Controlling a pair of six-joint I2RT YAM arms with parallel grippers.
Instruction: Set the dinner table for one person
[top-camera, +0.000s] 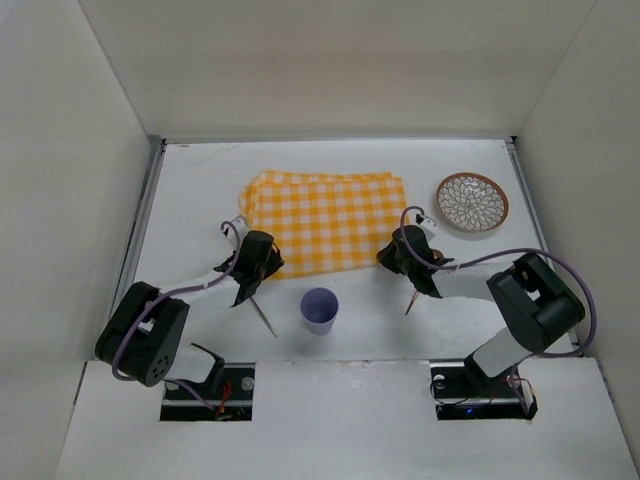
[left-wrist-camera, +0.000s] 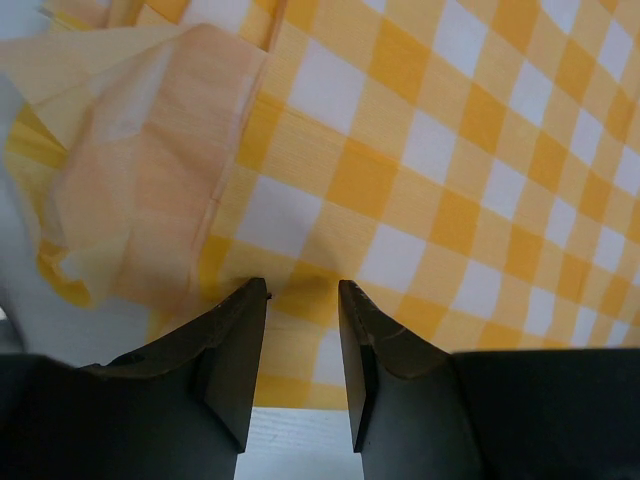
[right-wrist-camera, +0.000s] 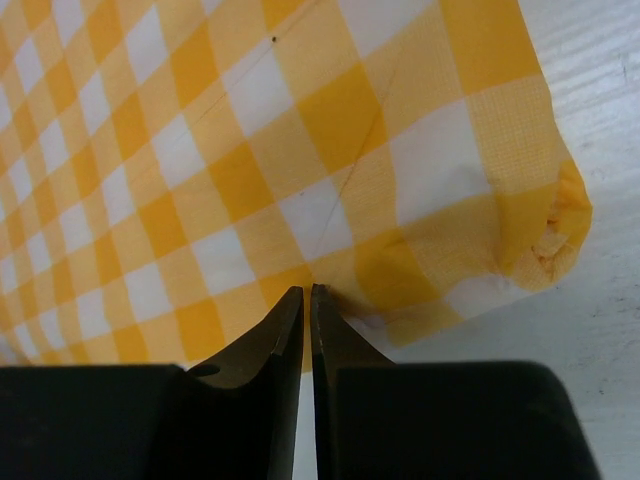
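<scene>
The orange-yellow-and-white checked cloth (top-camera: 322, 220) lies on the white dinner table (top-camera: 200, 180), a little rumpled along its edges. My left gripper (top-camera: 258, 262) is open at the cloth's near left edge, its jaws apart over the cloth (left-wrist-camera: 450, 150), next to a folded-over corner (left-wrist-camera: 140, 170). My right gripper (top-camera: 395, 255) is at the near right corner. In the right wrist view it (right-wrist-camera: 306, 290) is shut, its tips pinching the puckered cloth (right-wrist-camera: 200, 150) edge.
A purple cup (top-camera: 319, 309) stands between the arms, near the front. A patterned round plate (top-camera: 472, 202) sits right of the cloth. A thin utensil (top-camera: 265, 316) lies left of the cup and another (top-camera: 412, 298) right of it. White walls enclose the table.
</scene>
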